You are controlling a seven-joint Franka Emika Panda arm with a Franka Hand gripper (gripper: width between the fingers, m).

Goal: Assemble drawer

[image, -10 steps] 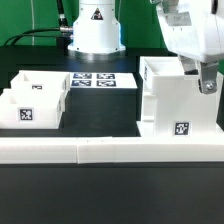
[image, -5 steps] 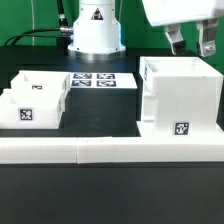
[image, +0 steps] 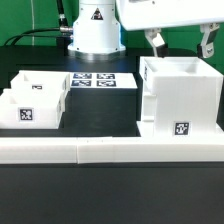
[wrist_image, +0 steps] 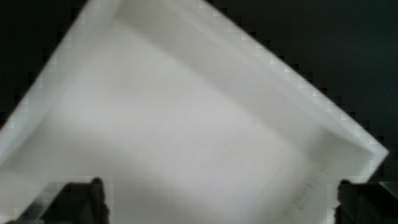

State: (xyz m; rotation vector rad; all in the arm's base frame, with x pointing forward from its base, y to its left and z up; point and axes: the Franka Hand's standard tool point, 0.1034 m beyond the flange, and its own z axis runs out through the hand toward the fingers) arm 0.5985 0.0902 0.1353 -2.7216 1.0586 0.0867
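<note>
While the gripper (image: pixel 181 44) is hovering above the housing (image: pixel 180 100) with its jaws spread wide and gripping nothing, the housing is standing just behind the rail (image: pixel 100 150), on the exterior view's right; two trays (image: pixel 35 100) are sitting at the left.

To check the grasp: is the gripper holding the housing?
No, the gripper hangs open above the housing, gripping nothing.

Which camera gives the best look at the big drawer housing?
The exterior view: the housing shows its shape, open top and tag. The wrist view gives only a blurred white part of it, close up.
</note>
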